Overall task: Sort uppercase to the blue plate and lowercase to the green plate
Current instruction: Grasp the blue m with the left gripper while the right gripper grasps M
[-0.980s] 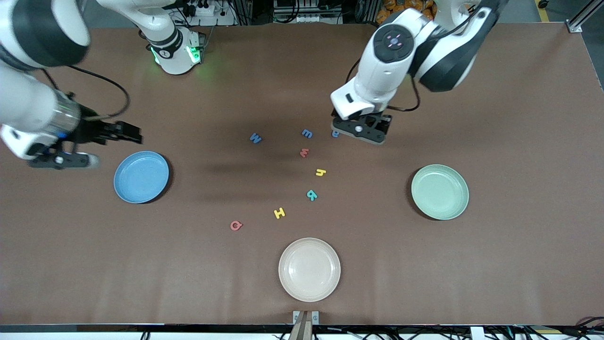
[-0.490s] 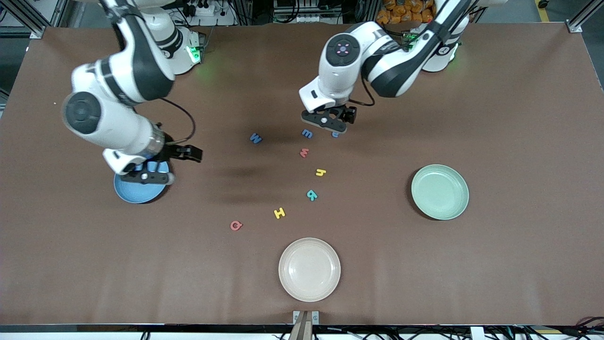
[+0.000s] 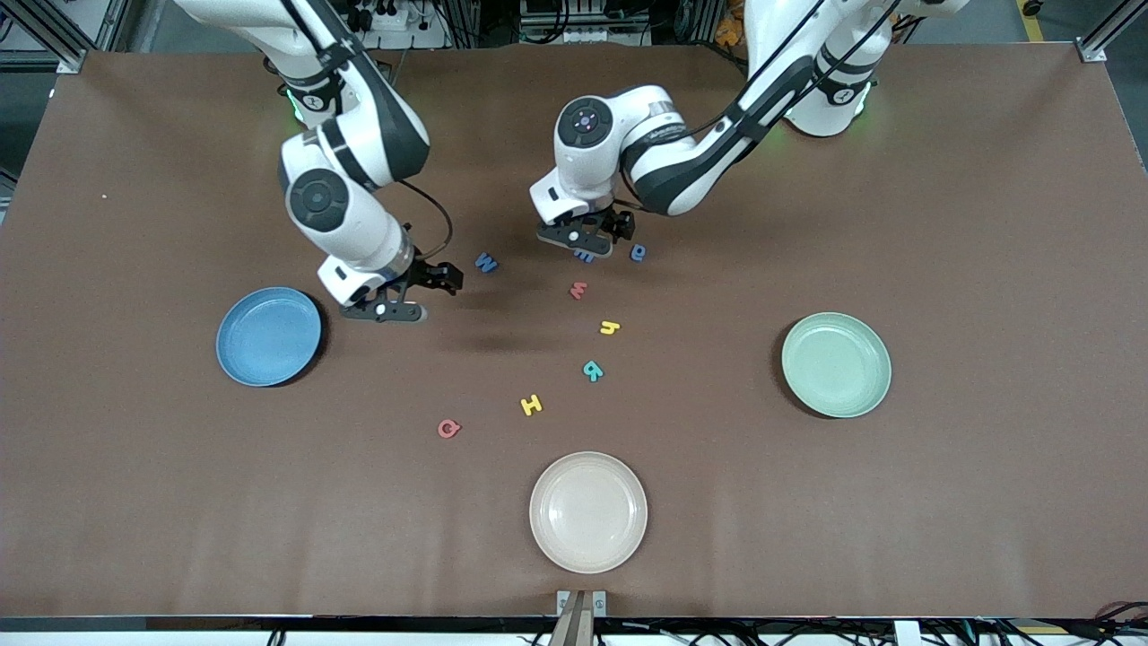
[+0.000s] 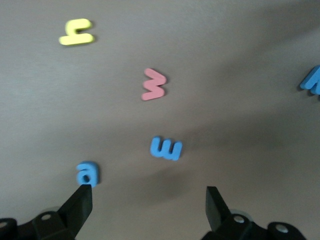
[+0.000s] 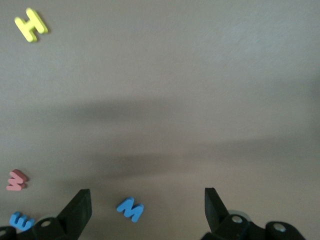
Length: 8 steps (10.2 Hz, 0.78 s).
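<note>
The brown table [image 3: 987, 493] carried three plates and eight foam letters. The blue plate [image 3: 268, 336] lay toward the right arm's end, the green plate [image 3: 836, 364] toward the left arm's end, and a cream plate [image 3: 587, 511] lay between them, nearest the front camera. All three plates held nothing.

The left claw [image 3: 578, 239] hung open and empty over the blue lowercase m [image 3: 585, 257], with the blue a [image 3: 637, 252] just beside it. The right claw [image 3: 395, 298] hung open and empty over bare table between the blue plate and the blue M [image 3: 485, 263].

The letters lay loose on the table between the blue and green plates, none on a plate. The red lowercase w [image 3: 578, 290], yellow h [image 3: 611, 327], teal R [image 3: 593, 370], yellow H [image 3: 531, 405] and red Q [image 3: 448, 429] lay in that order, each nearer the front camera than the one before.
</note>
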Motion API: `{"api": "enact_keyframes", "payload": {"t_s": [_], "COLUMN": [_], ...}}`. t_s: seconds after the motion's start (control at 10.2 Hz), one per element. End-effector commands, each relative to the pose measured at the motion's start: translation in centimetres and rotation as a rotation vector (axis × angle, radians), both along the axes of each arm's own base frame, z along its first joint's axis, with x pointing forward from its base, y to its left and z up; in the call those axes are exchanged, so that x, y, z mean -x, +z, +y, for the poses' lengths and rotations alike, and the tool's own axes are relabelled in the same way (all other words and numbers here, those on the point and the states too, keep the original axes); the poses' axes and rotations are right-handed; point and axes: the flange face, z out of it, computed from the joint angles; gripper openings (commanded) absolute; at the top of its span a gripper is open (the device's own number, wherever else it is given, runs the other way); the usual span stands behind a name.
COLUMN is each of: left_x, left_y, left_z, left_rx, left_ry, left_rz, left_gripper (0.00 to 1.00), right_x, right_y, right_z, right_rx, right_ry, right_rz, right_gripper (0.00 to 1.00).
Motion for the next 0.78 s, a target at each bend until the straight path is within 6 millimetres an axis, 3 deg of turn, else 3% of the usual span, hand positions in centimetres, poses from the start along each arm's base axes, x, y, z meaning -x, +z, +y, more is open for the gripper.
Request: {"api": "enact_keyframes", "payload": {"t_s": [0.0, 0.1, 0.39, 0.69], "left_x": [-0.6, -0.9, 0.0, 1.0], "left_y": [-2.1, -2.6, -4.7, -5.3], "left_z": [-1.9, -1.8, -2.0, -2.2], "left_rx": [-0.005, -0.018, -0.037, -0.044], "left_ry": [-0.014, -0.053, -0.165, -0.193], "left_rz": [-0.021, -0.049, -0.049, -0.044], "left_gripper": [0.97, 0.95, 0.93, 0.91], "right_x": [2.2, 3.0, 4.5, 7.5], "right_y": [-3.8, -5.2, -6.8, -8.5], "right_z": [1.3, 1.6, 1.8, 4.8], "right_rx": [-0.022, -0.033, -0.027, -0.041], "right_ry": [-0.008, -0.002, 0.009, -0.062], "right_rz": [-0.037, -0.057, -0.043, -0.020], "right_gripper": [1.00, 1.00, 1.00, 1.00]}}
